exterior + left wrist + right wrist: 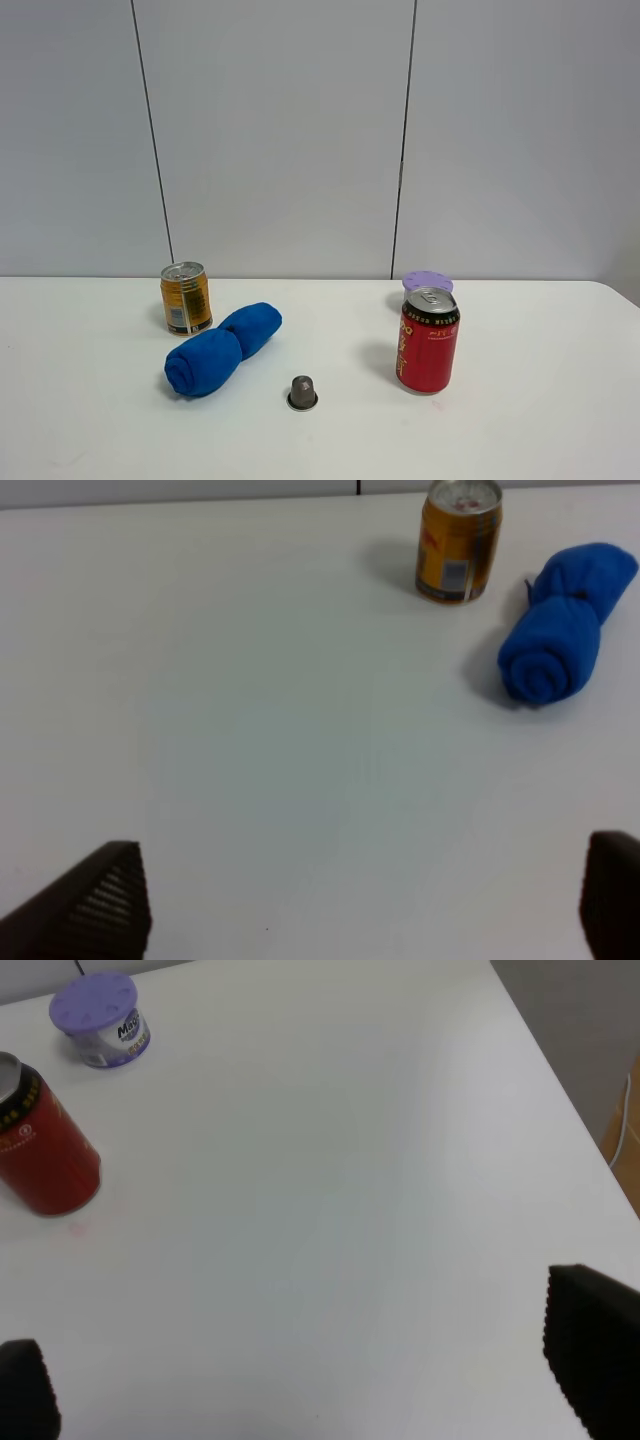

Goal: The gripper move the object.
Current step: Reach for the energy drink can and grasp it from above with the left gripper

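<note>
A white table (560, 420) fills the lower half of the exterior high view. Behind it stands a pale grey panelled wall (280, 130), split by 2 thin dark vertical seams. Light is soft and even, with faint shadows.

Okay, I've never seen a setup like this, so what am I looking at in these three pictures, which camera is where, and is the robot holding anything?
This is a two-armed robot working at a white table. One picture comes from a camera mounted high, facing the table; neither arm shows in it. The other two come from cameras on each wrist, and the dark shapes at their lower corners are the fingers of the left gripper and of the right gripper. Both are spread open and hold nothing. On the table stand a small gold can, a rolled blue cloth, a small grey cone-shaped cap, a taller red can and, behind it, a purple-lidded tub.
</note>
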